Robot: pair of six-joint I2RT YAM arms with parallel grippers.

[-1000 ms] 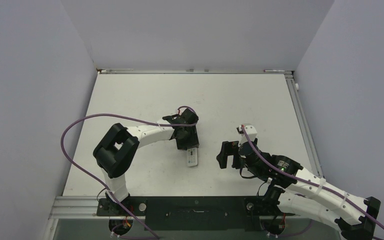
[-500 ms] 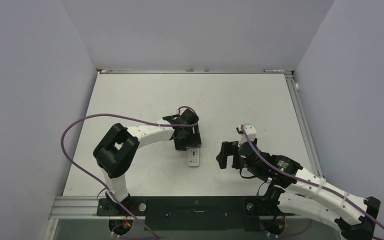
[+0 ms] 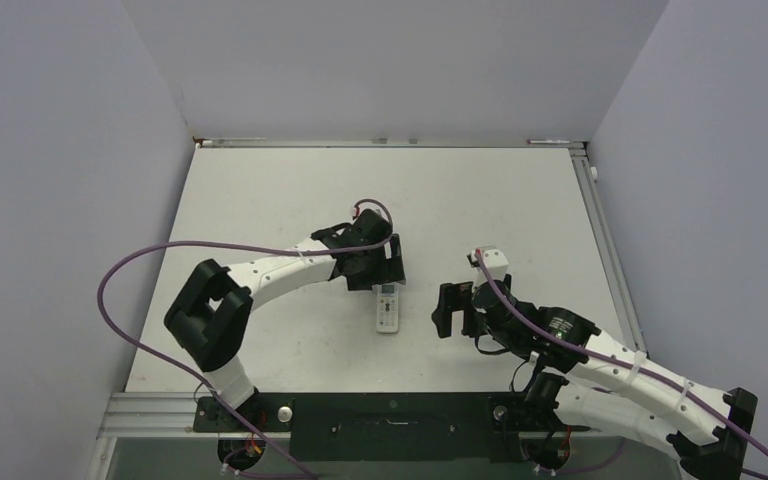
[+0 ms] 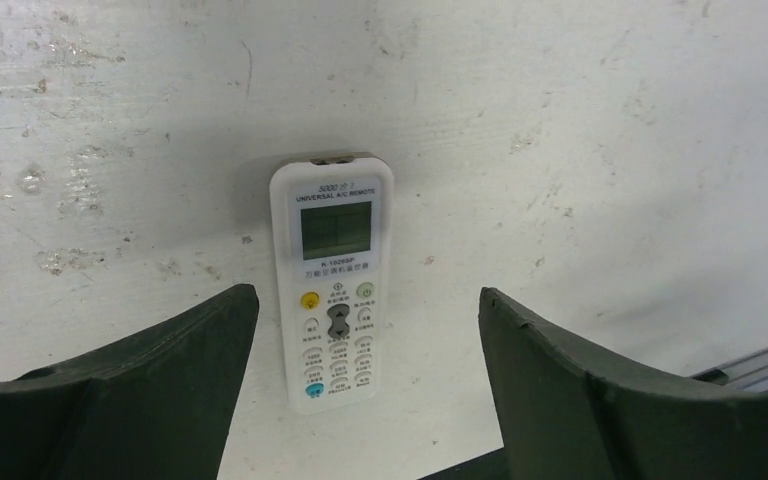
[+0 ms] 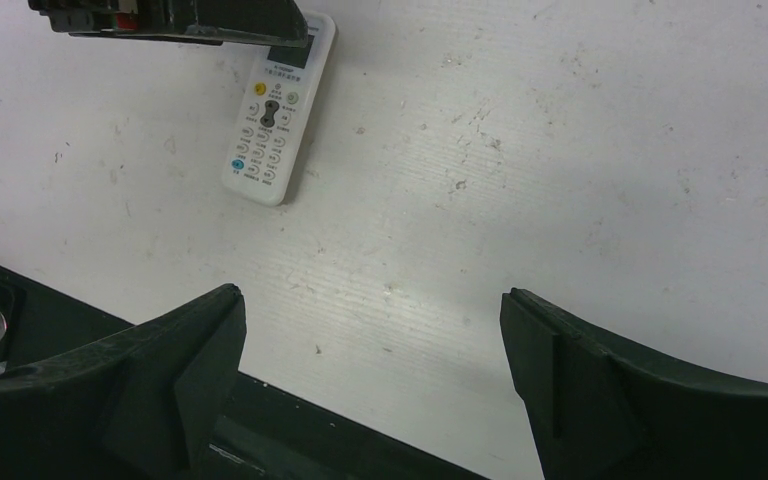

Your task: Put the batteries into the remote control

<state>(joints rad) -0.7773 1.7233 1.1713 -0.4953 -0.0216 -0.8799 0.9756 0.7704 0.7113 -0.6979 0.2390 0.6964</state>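
The remote control (image 3: 388, 309) is a slim white handset lying flat on the table, face up, screen end toward the far side. In the left wrist view the remote control (image 4: 335, 285) lies on the table below and between the jaws, touching neither finger. My left gripper (image 4: 367, 293) is open and hovers over its screen end (image 3: 378, 266). My right gripper (image 3: 448, 308) is to the right of the remote, wide open with only bare table between its fingers (image 5: 370, 293). The right wrist view has the remote control (image 5: 272, 115) at upper left. The batteries are out of view.
The black rail (image 5: 60, 330) at the table's near edge runs under the base of my right arm. A metal frame strip (image 4: 760, 358) shows at the lower right of the left wrist view. Grey walls close in the table (image 3: 480, 200) on three sides.
My left gripper has opened wider and drawn back a little toward the far side, uncovering more of the remote. The left elbow has swung left. The right arm has barely moved.
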